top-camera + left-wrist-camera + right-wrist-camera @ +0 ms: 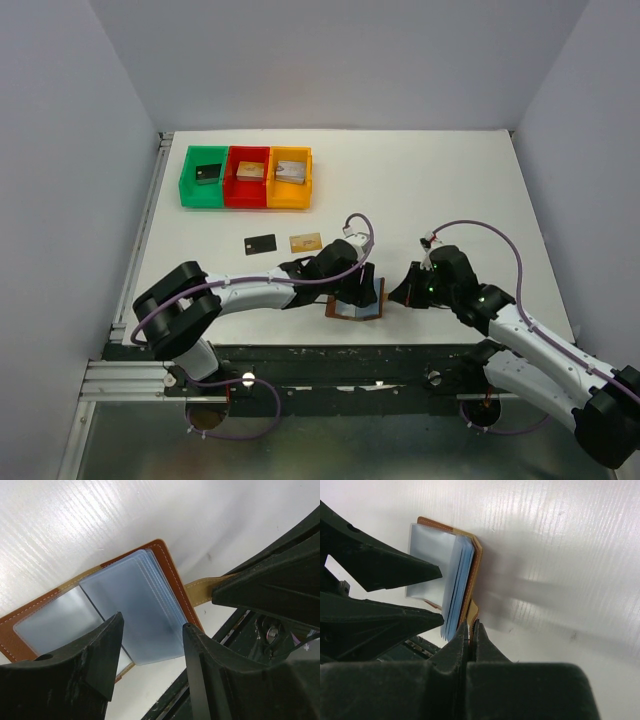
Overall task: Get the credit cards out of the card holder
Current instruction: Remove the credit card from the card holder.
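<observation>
The left gripper [152,630] is held partly open over the pale blue-grey pockets [135,595] of the card holder [174,575], with nothing gripped. The right gripper [471,630] is pinched shut on the tab strap [472,611] at the holder's three o'clock side. The holder is laid open at the six o'clock edge of the table [450,180], and a black card [260,244] and a gold card [305,241] are seen at its eleven o'clock.

No writing can be read on the card holder [135,605] or the loose credit cards [260,243].

Near table [450,200] edge: card holder [355,303]; two cards [260,243] behind it; bins [246,177] farther back, left.
</observation>
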`<act>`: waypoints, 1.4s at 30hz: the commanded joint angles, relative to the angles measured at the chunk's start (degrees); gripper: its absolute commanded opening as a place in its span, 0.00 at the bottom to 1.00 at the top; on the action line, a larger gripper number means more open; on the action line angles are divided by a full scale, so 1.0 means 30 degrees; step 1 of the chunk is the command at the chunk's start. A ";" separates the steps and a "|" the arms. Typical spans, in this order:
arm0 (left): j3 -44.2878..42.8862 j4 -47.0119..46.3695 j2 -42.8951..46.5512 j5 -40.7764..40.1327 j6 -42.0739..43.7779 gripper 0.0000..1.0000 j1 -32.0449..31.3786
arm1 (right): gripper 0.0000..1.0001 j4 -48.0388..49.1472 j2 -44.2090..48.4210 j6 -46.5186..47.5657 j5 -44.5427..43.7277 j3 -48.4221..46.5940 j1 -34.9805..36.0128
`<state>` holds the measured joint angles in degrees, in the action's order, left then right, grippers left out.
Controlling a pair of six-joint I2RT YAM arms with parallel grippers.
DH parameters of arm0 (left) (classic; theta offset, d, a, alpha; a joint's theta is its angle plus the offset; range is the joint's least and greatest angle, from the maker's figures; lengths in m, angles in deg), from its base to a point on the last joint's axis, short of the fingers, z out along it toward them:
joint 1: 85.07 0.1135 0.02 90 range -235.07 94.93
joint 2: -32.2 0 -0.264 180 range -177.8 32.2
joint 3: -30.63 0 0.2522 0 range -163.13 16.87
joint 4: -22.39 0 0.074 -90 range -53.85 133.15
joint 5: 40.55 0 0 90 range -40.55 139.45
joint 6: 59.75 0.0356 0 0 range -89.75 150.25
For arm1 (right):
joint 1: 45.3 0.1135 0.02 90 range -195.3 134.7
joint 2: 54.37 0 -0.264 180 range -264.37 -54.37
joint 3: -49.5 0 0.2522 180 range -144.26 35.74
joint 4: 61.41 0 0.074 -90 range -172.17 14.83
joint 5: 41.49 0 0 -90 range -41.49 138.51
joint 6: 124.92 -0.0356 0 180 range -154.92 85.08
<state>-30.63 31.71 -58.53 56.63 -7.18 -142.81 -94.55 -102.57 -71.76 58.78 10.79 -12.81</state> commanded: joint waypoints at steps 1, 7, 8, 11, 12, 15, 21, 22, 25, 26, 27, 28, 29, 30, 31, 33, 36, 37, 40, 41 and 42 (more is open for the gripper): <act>-0.0483 0.0194 -0.0369 -0.0108 0.0202 0.63 -0.0208 | 0.00 0.0306 0.0131 0.0151 0.0564 -0.0385 -0.0107; -0.0600 0.0427 -0.0661 -0.0312 0.0113 0.64 -0.0237 | 0.00 0.0365 0.0101 0.0092 0.0651 -0.0267 -0.0107; -0.0600 0.0457 -0.0691 -0.0342 0.0142 0.64 -0.0237 | 0.00 0.0365 0.0131 0.0092 0.0652 -0.0238 -0.0107; -0.0629 0.0807 -0.0720 -0.0664 0.0143 0.63 -0.0237 | 0.00 0.0248 0.0219 0.0092 0.0535 -0.0325 -0.0107; -0.0629 0.0925 -0.0749 -0.0723 0.0172 0.62 -0.0237 | 0.00 0.0219 0.0190 0.0121 0.0534 -0.0355 -0.0107; -0.0630 0.1306 -0.0662 -0.1191 0.0201 0.60 -0.0237 | 0.00 0.0160 0.0248 0.0209 0.0447 -0.0413 -0.0107; -0.0015 0.1453 0.0361 -0.2216 0.0084 0.60 -0.0237 | 0.00 0.0043 0.0336 0.0239 0.0242 -0.0385 -0.0107; 0.0160 0.1453 0.0538 -0.2218 0.0055 0.60 -0.0208 | 0.00 0.0043 0.0307 0.0268 0.0212 -0.0385 -0.0107; 0.0424 0.1888 0.1152 -0.3241 -0.0033 0.60 -0.0208 | 0.00 0.0043 0.0277 0.0326 0.0212 -0.0385 -0.0107; 0.0483 0.2009 0.1300 -0.3446 -0.0033 0.60 -0.0179 | 0.00 0.0072 0.0248 0.0327 0.0183 -0.0385 -0.0107; 0.0542 0.2213 0.1475 -0.3709 -0.0033 0.60 -0.0150 | 0.00 0.0043 0.0277 0.0327 0.0154 -0.0356 -0.0107; 0.0542 0.2389 0.1622 -0.4002 -0.0062 0.60 -0.0179 | 0.00 0.0072 0.0219 0.0298 0.0125 -0.0384 -0.0107; 0.0571 0.2652 0.1739 -0.4295 -0.0091 0.60 -0.0150 | 0.00 0.0072 0.0190 0.0356 0.0124 -0.0356 -0.0107; 0.0630 0.2829 0.1886 -0.4588 -0.0179 0.60 -0.0120 | 0.00 0.0072 0.0219 0.0327 0.0153 -0.0355 -0.0107; 0.0717 0.2975 0.1974 -0.4765 -0.0238 0.60 -0.0120 | 0.00 0.0072 0.0219 0.0356 0.0096 -0.0384 -0.0107; 0.0834 0.3268 0.2179 -0.5174 -0.0325 0.60 -0.0062 | 0.00 0.0072 0.0219 0.0356 0.0066 -0.0384 -0.0107; 0.1127 0.3620 0.2442 -0.5819 -0.0647 0.60 -0.0032 | 0.00 0.0072 0.0161 0.0386 0.0036 -0.0326 -0.0107; 0.1186 0.3708 0.2589 -0.5995 -0.0706 0.60 -0.0003 | 0.00 0.0072 0.0160 0.0385 0.0065 -0.0355 -0.0107; 0.1537 0.3855 0.2999 -0.6494 -0.0853 0.60 0.0026 | 0.00 0.0072 0.0161 0.0414 -0.0022 -0.0297 -0.0107; 0.1654 0.3827 0.3174 -0.6582 -0.0882 0.60 0.0026 | 0.00 0.0072 0.0160 0.0415 0.0007 -0.0268 -0.0136; 0.1743 0.3768 0.3263 -0.6670 -0.0912 0.60 0.0055 | 0.01 0.0072 0.0189 0.0415 -0.0051 -0.0296 -0.0137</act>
<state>-27.14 41.52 -51.48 40.81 -8.79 -143.00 -94.55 -102.40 -71.30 59.58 10.79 -12.81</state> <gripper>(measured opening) 0.599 0.026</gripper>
